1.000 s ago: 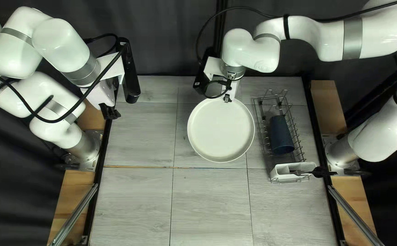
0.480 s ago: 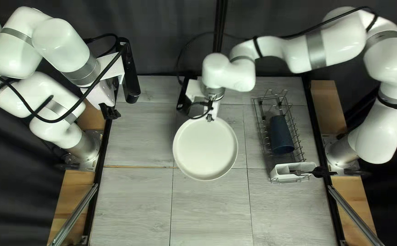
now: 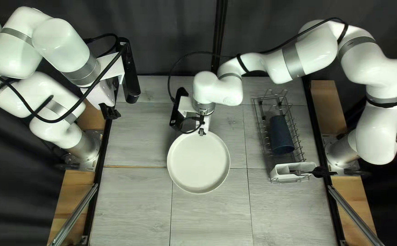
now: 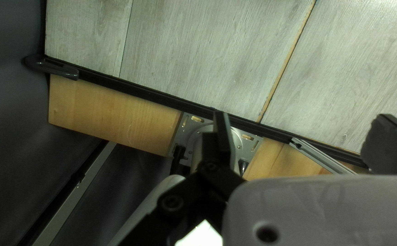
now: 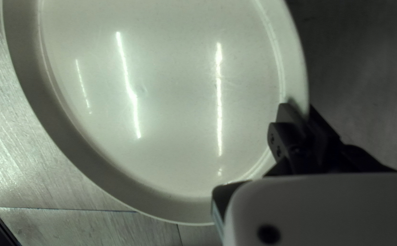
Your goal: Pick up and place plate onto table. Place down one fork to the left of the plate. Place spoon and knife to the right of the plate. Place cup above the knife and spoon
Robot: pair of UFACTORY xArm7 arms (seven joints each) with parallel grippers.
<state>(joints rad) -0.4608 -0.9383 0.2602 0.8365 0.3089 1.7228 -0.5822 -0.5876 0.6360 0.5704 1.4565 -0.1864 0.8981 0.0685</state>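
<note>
Currently the white plate [image 3: 198, 162] is held at its far rim by the right jaws, which are clamped on that rim, as seen in the right wrist view. The plate is positioned over the middle of the surface [image 3: 136, 212], roughly level; whether its underside touches the surface cannot be told. The right arm [image 3: 287, 58] is extended from the right edge across the far part of the surface. A wire rack [image 3: 275, 93] is set along the right edge, apart from the plate. A dark blue cup [image 3: 281, 135] is laid on its side in the rack. A white cutlery holder [image 3: 287, 169] is seated at the rack's near end, with a dark handle [image 3: 318, 172] protruding toward the right edge. The left arm [image 3: 48, 44] is folded by the far left corner; the left jaws are spread wide over the left edge, with nothing between them
</note>
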